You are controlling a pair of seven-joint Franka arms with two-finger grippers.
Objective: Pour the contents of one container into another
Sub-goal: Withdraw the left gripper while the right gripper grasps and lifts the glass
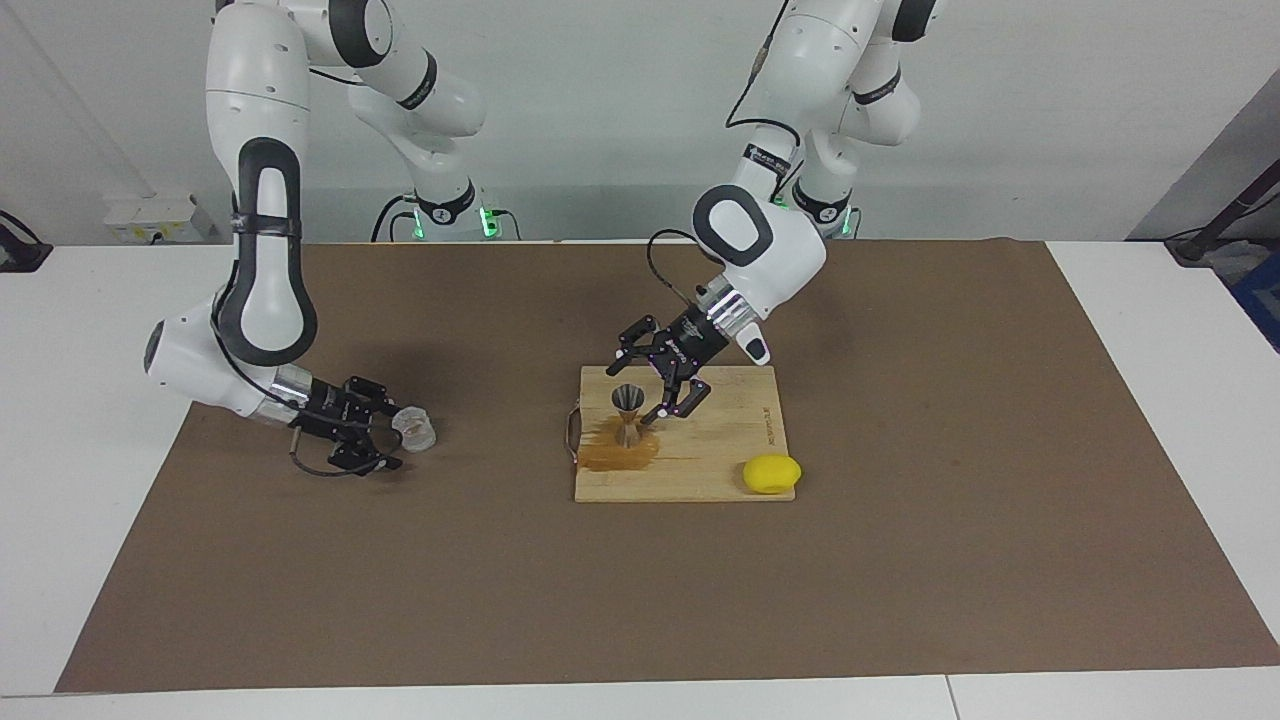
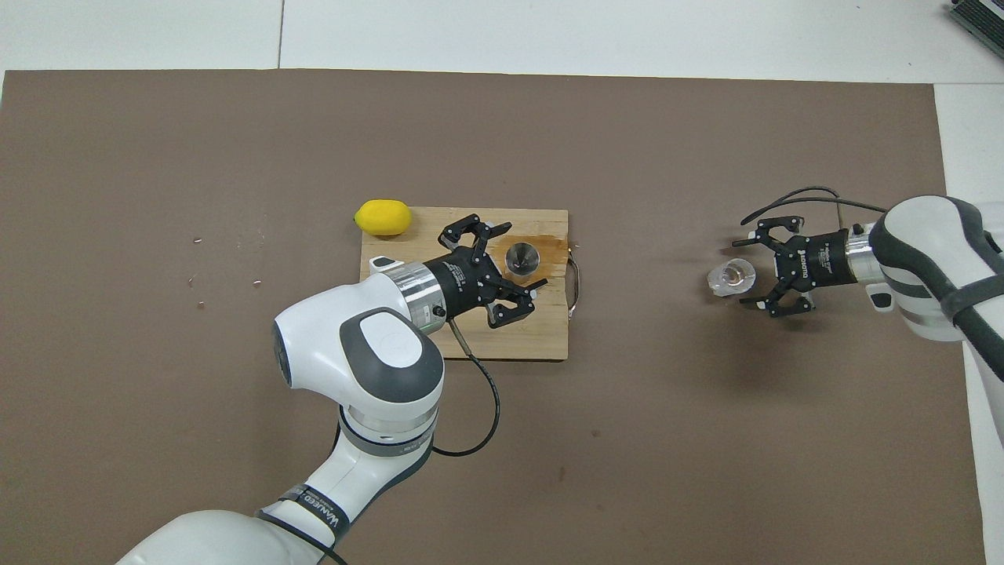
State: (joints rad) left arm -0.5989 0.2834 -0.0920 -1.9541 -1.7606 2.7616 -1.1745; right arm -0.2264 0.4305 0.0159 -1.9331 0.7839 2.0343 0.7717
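left end effector (image 1: 662,383) spread wide around the jigger (image 1: 628,412); right end effector (image 1: 385,432) apart beside the glass cup (image 1: 414,427); a careless retreat could topple the jigger

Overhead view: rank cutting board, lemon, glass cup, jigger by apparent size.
1. cutting board
2. lemon
3. glass cup
4. jigger: smallest from above, though the jigger stands taller, closer to the camera.
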